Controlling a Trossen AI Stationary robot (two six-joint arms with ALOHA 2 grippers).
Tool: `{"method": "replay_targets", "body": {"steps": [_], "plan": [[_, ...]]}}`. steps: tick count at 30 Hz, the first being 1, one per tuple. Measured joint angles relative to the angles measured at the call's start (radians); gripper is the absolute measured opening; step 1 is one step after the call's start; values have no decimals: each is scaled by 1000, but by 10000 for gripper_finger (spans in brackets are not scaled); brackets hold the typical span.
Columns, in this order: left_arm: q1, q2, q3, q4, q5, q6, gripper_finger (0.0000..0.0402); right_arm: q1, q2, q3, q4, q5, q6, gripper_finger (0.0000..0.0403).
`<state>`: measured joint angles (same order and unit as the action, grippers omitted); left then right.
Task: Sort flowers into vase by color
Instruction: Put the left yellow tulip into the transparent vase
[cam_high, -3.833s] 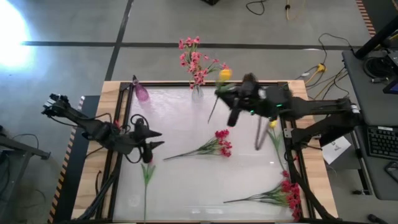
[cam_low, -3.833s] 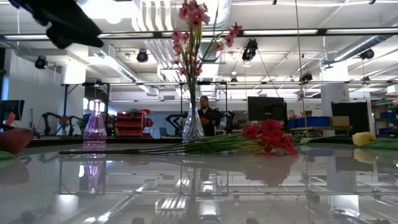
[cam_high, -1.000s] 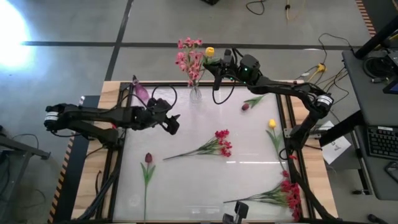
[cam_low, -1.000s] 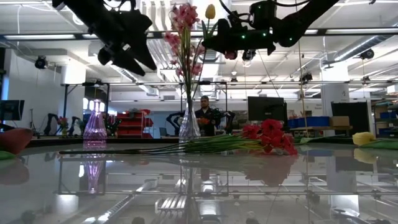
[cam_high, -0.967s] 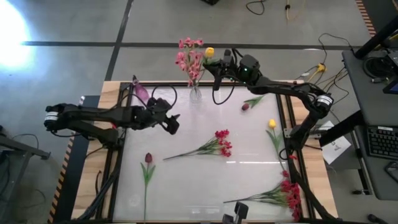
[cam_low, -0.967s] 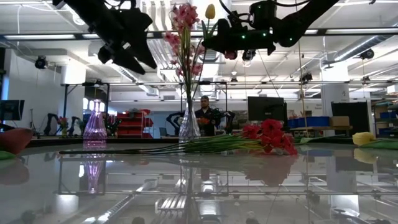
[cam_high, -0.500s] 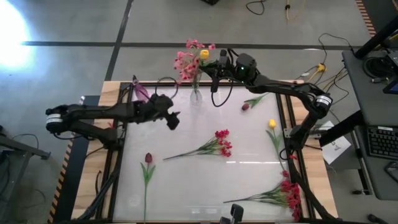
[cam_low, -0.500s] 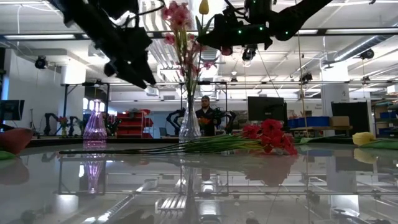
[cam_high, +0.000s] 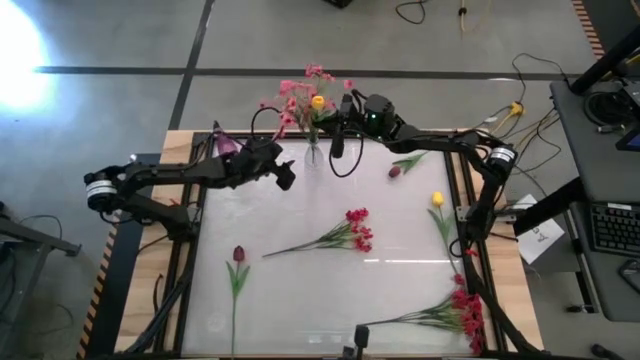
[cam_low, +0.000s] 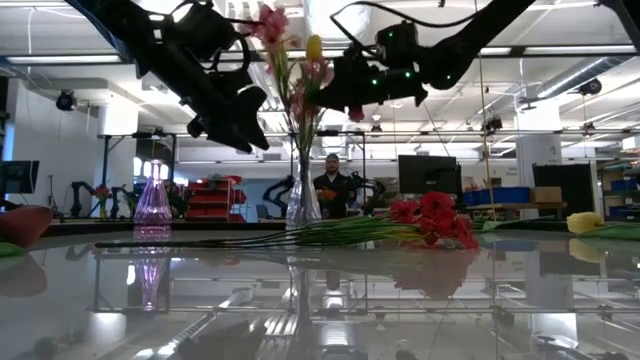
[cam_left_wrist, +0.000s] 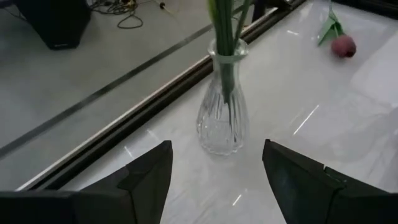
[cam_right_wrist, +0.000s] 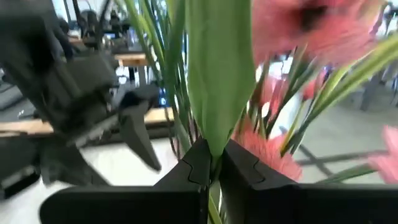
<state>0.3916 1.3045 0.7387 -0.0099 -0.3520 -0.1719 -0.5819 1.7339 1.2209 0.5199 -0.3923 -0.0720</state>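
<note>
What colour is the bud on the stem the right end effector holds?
Yellow bud, clearest in the high view, held by the right end effector.

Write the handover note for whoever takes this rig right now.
Right claw: shut on the yellow flower, held over the clear vase among its pink flowers.
Left claw: open, empty, facing that vase from close by.
Purple vase: at the table's back left, nothing in it.
On the table: second yellow flower, two dark-red buds, two red sprays.
Done: pink spray is in the vase. Left: everything else.
</note>
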Motion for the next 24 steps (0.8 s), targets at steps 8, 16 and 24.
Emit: {"method": "replay_targets", "body": {"steps": [8, 16, 24], "plan": [[4, -86, -1, -18, -6, 4, 235, 8, -2, -2, -122, -1, -6, 80], [3, -163, -2, -143, -4, 33, 236, 39, -79, 73, -371, 17, 1, 187], [-9, -309, -55, -236, 3, 10, 236, 88, -198, 127, -723, 145, -50, 232]]}}
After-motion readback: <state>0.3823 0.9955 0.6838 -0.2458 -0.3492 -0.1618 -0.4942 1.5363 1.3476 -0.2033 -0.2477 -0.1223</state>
